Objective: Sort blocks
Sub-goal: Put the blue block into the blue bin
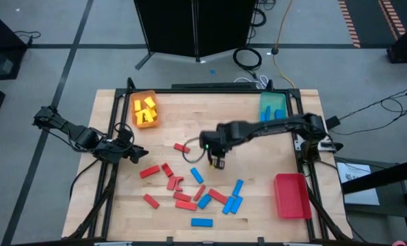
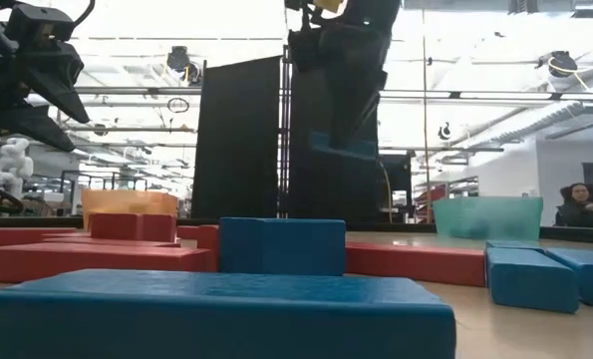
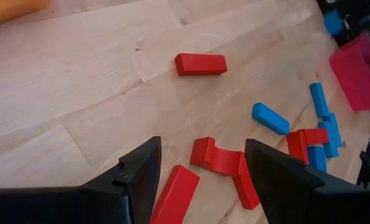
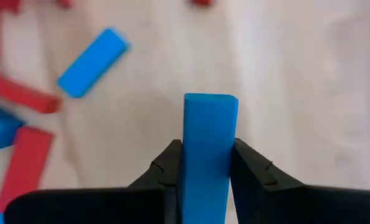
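Note:
Red and blue blocks lie flat and scattered on the wooden table, among them a red one (image 1: 182,147) and a blue one (image 1: 202,222). My right gripper (image 1: 218,162) hangs over the table's middle, above the scatter, shut on a blue block (image 4: 209,137). In the low view that block (image 2: 341,148) shows under the fingers, well above the table. My left gripper (image 1: 131,154) waits open at the table's left side; its wrist view looks past its fingers at a curved red block (image 3: 217,158). My right gripper pinches the blue block between its two fingers, one on each long side (image 4: 191,155). The fingers come from above, pointing steeply down, and stand across the block. Its ends stick out sideways from the fingers, about level. The block is lifted clear.
An orange tray (image 1: 136,121) with yellow blocks stands at the far left, a teal tray (image 1: 272,106) with blue blocks at the far right, a red tray (image 1: 291,196) at the near right. A person (image 2: 578,204) sits beyond the table.

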Controlling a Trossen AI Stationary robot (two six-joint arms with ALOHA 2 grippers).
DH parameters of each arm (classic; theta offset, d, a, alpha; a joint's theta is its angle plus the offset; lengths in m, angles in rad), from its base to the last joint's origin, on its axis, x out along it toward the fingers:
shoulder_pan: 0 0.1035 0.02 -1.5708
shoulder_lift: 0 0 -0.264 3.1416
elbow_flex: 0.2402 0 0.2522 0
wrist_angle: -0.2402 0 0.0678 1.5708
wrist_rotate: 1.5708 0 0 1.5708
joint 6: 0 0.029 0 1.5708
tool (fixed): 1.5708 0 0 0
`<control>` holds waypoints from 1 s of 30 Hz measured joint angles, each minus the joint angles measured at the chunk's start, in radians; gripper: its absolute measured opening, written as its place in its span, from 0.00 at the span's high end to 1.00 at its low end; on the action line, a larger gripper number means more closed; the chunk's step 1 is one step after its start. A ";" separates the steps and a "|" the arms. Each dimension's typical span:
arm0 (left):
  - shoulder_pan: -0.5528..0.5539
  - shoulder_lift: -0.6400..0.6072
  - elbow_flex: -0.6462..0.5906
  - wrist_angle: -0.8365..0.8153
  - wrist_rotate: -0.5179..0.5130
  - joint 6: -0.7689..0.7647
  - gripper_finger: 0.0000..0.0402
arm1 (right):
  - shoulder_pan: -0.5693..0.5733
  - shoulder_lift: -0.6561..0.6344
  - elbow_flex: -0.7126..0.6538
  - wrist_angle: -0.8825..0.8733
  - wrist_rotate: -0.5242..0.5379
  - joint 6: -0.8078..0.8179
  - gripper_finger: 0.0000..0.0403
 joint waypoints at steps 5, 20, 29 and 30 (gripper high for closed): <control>0.000 0.000 0.000 0.000 0.000 0.000 0.43 | -0.110 -0.027 0.065 -0.098 0.064 -0.039 0.85; 0.000 0.000 0.000 0.000 0.000 0.000 0.43 | -0.537 -0.267 0.068 -0.304 0.195 -0.140 0.85; 0.000 0.000 0.000 0.001 0.000 -0.001 0.43 | -0.743 -0.377 0.019 -0.377 0.199 -0.173 0.85; 0.000 0.000 0.000 0.001 0.000 -0.001 0.43 | -0.762 -0.396 -0.011 -0.375 0.198 -0.176 0.85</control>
